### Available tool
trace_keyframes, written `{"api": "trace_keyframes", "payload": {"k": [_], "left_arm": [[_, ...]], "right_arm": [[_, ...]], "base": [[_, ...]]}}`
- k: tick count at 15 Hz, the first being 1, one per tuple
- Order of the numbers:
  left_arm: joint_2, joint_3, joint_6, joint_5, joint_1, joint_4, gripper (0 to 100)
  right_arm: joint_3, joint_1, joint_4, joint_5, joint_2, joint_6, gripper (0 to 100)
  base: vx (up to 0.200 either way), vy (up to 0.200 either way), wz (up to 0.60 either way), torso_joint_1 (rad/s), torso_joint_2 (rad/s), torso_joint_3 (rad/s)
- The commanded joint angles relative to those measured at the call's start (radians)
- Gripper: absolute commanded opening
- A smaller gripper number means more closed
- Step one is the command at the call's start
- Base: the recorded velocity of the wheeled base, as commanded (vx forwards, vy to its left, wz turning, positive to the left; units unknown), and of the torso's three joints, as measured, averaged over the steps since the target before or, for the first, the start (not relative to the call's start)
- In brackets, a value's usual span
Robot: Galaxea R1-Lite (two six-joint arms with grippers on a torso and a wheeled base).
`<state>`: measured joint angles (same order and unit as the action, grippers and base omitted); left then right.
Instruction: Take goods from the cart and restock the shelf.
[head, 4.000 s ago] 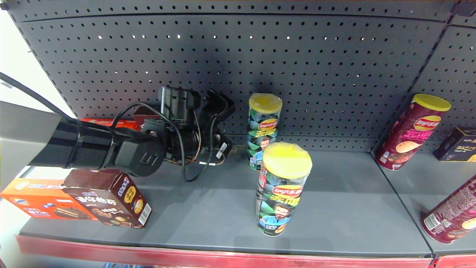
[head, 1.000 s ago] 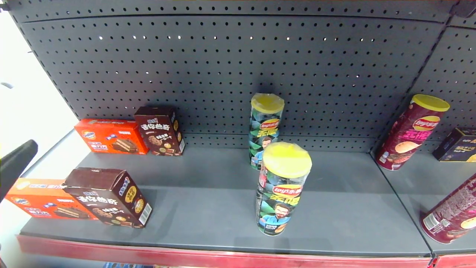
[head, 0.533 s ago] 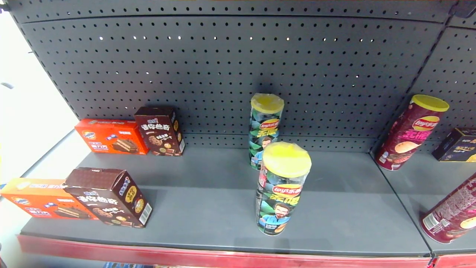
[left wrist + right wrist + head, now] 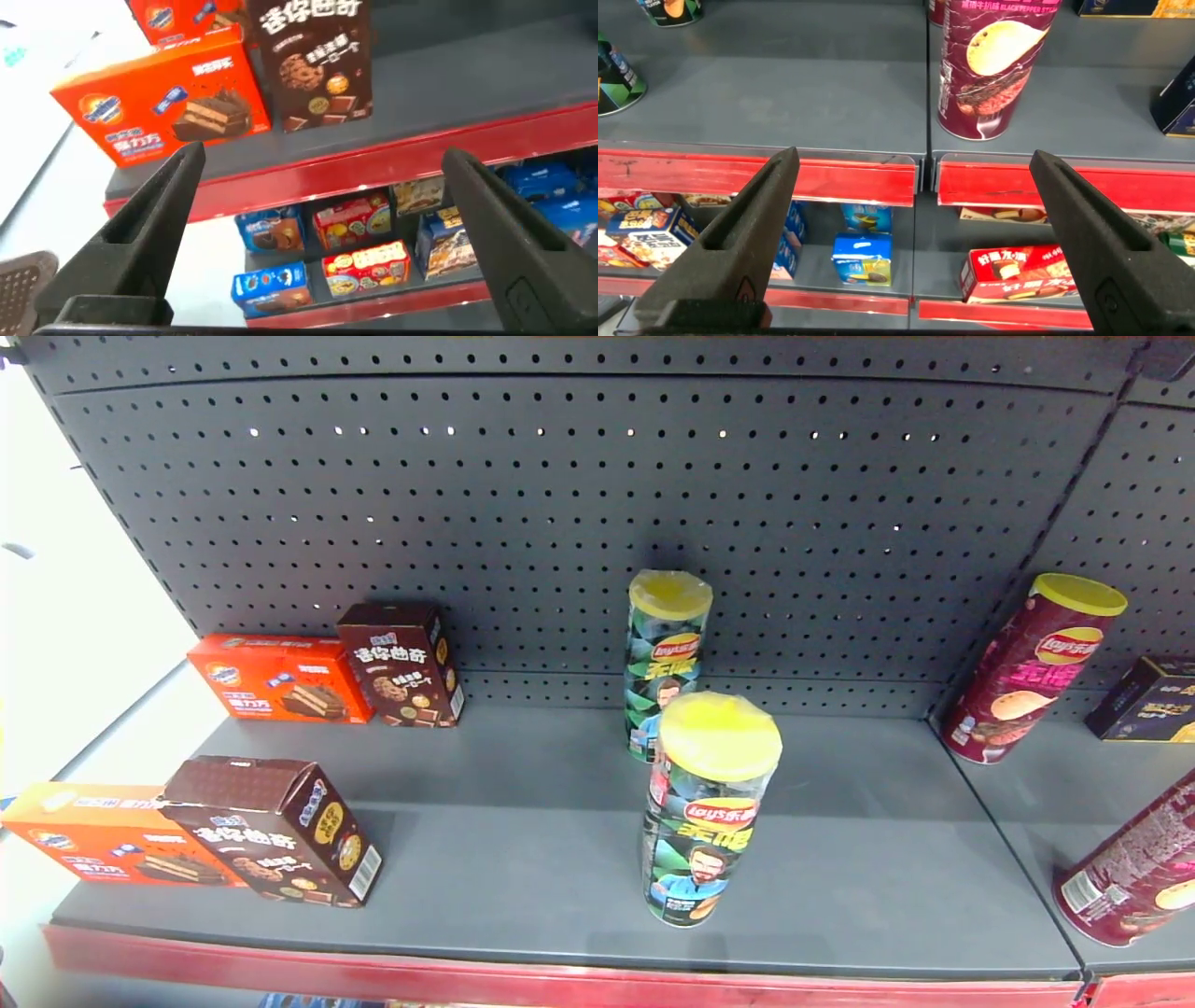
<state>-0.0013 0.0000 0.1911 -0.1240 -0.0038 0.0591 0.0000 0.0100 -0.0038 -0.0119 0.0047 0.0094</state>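
Note:
On the grey shelf (image 4: 523, 859) a brown cookie box (image 4: 401, 663) stands at the back left, beside an orange cake box (image 4: 280, 677). Another brown box (image 4: 275, 831) and orange box (image 4: 103, 835) sit at the front left. Two green chip cans (image 4: 665, 658) (image 4: 709, 807) stand upright in the middle. My left gripper (image 4: 318, 243) hangs open and empty in front of the shelf's red edge (image 4: 374, 163), below the front orange box (image 4: 159, 93) and brown box (image 4: 313, 61). My right gripper (image 4: 915, 243) is open and empty before the red edge (image 4: 840, 177), near a maroon can (image 4: 994, 65).
A maroon can (image 4: 1032, 667) leans at the back of the neighbouring bay, another (image 4: 1134, 868) stands near its front, and a dark box (image 4: 1144, 700) sits behind. A lower shelf holds several small boxes (image 4: 364, 252) (image 4: 859, 257). Pegboard (image 4: 579, 523) backs the shelf.
Four seconds ago my left arm reached to the back left of the shelf. It has since drawn back off the left edge, leaving the brown box standing beside the orange one.

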Motion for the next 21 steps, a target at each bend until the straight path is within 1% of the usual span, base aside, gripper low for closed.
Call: {"api": "trace_keyframes", "payload": {"k": [1, 2, 3, 4, 5, 6, 7, 8, 9, 14, 15, 16, 17, 18, 19, 20, 21], "left_arm": [[0.001, 0.000, -0.012, 0.041, 0.001, -0.007, 100], [0.001, -0.005, -0.013, 0.081, 0.004, -0.022, 100], [0.001, -0.011, -0.022, 0.098, 0.004, -0.041, 100], [0.001, -0.006, -0.059, 0.119, 0.002, -0.044, 100], [0.001, -0.002, -0.119, 0.129, 0.002, -0.062, 100], [0.001, -0.002, -0.165, 0.126, 0.002, -0.062, 100], [0.001, -0.002, -0.179, 0.126, 0.002, -0.061, 100], [0.001, -0.002, -0.167, 0.115, 0.001, -0.061, 100], [0.001, -0.003, -0.165, 0.098, 0.001, -0.064, 100], [0.001, -0.003, -0.167, 0.096, -0.001, -0.064, 100], [0.001, -0.005, -0.163, 0.095, -0.001, -0.067, 100], [0.001, -0.005, -0.163, 0.093, -0.001, -0.067, 100], [0.001, -0.006, -0.163, 0.093, -0.002, -0.067, 100], [0.001, -0.006, -0.162, 0.093, -0.002, -0.068, 100], [0.001, -0.005, -0.162, 0.093, -0.001, -0.067, 100], [0.001, -0.005, -0.162, 0.093, -0.001, -0.067, 100], [0.001, -0.005, -0.162, 0.093, -0.001, -0.067, 100]], "right_arm": [[0.000, 0.001, -0.001, 0.000, 0.001, 0.000, 100], [0.000, 0.001, -0.001, 0.000, 0.001, 0.000, 100], [0.000, 0.001, -0.001, 0.000, 0.001, 0.000, 100], [0.000, 0.001, -0.001, 0.000, 0.001, 0.000, 100], [0.000, 0.001, -0.001, 0.000, 0.001, 0.000, 100], [0.000, 0.001, -0.001, 0.000, 0.001, 0.000, 100], [0.000, 0.001, -0.001, 0.000, 0.001, 0.000, 100], [0.000, 0.001, -0.001, 0.000, 0.001, 0.000, 100], [0.000, 0.001, -0.001, 0.000, 0.001, 0.000, 100], [-0.008, 0.001, -0.010, -0.008, 0.005, -0.020, 100], [-0.170, 0.002, 0.001, -0.011, 0.140, -0.023, 100], [-0.314, 0.015, 0.010, -0.020, 0.402, 0.001, 100], [-0.357, 0.045, -0.007, -0.053, 0.454, 0.004, 100], [-0.419, 0.140, -0.035, -0.169, 0.521, -0.011, 100], [-0.448, 0.209, -0.041, -0.204, 0.594, -0.026, 100], [-0.483, 0.286, -0.039, -0.206, 0.658, -0.037, 100], [-0.508, 0.389, -0.041, -0.195, 0.721, -0.042, 100]], "base": [[0.000, 0.000, 0.00, 0.000, 0.00, 0.000], [0.000, 0.000, 0.00, 0.000, 0.00, 0.000], [0.000, 0.000, 0.00, 0.000, 0.00, 0.000], [0.000, 0.000, 0.00, 0.000, 0.00, 0.000], [0.000, 0.000, 0.00, 0.000, 0.00, 0.000], [0.000, 0.000, 0.00, 0.000, 0.00, 0.000], [0.000, 0.000, 0.00, 0.000, 0.00, 0.000], [0.000, 0.000, 0.00, 0.000, 0.00, 0.000], [0.000, 0.000, 0.00, 0.000, 0.00, 0.000], [0.000, 0.000, 0.00, 0.000, 0.00, 0.000], [0.000, 0.000, 0.00, 0.000, 0.00, 0.000], [0.000, 0.000, 0.00, 0.000, 0.00, 0.000], [0.000, 0.000, 0.00, 0.000, 0.00, 0.000], [0.000, 0.000, 0.00, 0.000, 0.00, 0.000], [0.000, 0.000, 0.00, 0.000, 0.00, 0.000], [0.000, 0.000, 0.00, 0.000, 0.00, 0.000], [0.000, 0.000, 0.00, 0.000, 0.00, 0.000]]}}
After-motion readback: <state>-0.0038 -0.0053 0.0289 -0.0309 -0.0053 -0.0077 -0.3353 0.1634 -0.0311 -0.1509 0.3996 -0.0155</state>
